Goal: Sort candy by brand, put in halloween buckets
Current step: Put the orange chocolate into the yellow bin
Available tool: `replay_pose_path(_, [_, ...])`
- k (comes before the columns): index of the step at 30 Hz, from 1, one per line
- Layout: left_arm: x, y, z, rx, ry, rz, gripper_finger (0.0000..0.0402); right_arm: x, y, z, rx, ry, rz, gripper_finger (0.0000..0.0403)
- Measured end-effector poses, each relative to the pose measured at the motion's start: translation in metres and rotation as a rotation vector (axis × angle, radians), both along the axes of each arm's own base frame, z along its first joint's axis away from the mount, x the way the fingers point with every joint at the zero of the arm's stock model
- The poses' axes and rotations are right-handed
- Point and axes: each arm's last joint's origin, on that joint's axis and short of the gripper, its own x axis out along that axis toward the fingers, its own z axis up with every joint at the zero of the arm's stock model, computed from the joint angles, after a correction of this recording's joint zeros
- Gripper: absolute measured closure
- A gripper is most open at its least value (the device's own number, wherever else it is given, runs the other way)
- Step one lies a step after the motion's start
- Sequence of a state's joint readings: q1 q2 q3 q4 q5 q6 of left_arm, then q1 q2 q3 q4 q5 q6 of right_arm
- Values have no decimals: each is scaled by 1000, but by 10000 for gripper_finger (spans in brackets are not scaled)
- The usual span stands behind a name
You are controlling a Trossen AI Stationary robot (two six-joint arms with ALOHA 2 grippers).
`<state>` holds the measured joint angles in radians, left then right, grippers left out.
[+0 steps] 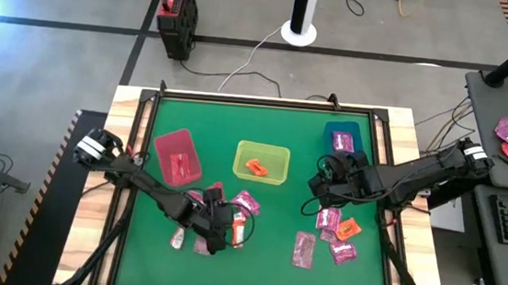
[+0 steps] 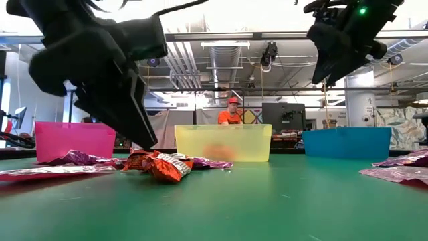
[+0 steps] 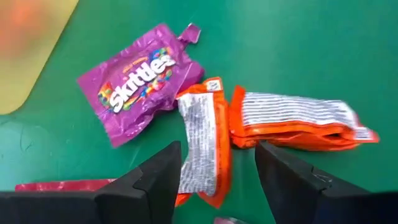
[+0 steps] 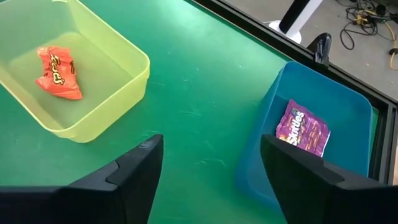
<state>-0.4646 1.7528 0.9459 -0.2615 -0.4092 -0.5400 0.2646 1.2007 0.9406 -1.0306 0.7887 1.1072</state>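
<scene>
Three shallow rectangular plastic bins stand in a row on the green mat [image 1: 262, 263]: a red bin [image 1: 177, 157], a translucent yellow bin [image 1: 262, 163] and a blue bin [image 1: 342, 136]. Each holds one packet: a pink one in the red bin, a crumpled orange packet [image 4: 57, 72] in the yellow, a purple Skittles packet [image 4: 303, 127] in the blue. The loose candy lies in two heaps of flat, shiny, crinkled wrappers. The left gripper [image 3: 217, 180] hangs low over the nearer heap [image 1: 215, 218], its fingers spread and holding nothing. Directly between and just ahead of its fingers lies an orange-and-white packet [image 3: 202, 149], printed white side up; touching that, to one side, is a second, folded orange-and-white packet [image 3: 298, 121], and to the other a purple Skittles pouch [image 3: 140, 81] with rainbow lettering and a torn corner tab. A dull red wrapper edge [image 3: 62, 185] shows beside one finger. The right gripper [image 4: 211, 180] is raised above the mat, fingers spread and empty, with the yellow bin ahead to one side and the blue bin ahead to the other. Beneath and behind it lies the second heap [image 1: 329, 237]: about four pink packets and one orange.
</scene>
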Motion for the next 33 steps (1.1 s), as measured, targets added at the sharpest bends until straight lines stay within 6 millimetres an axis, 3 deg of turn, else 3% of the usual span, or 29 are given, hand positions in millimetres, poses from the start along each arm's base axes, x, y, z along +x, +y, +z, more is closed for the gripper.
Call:
replay_pose_path(8, [2,0,-17,27,48,0,220,0,0,-3,3,-7,0,133])
replay_pose_path(18, [2,0,-19,33,55,-5,311,1,0,-3,6,-11,1,133])
replay_pose_path(23, [4,-1,-16,45,53,-28,333,1,0,-3,6,-12,1,137])
replay_pose_path(27, [5,-1,-7,76,86,-55,337,1,0,-3,6,-12,1,134])
replay_pose_path(33, [8,1,32,225,130,-135,338,1,0,-3,8,-18,1,132])
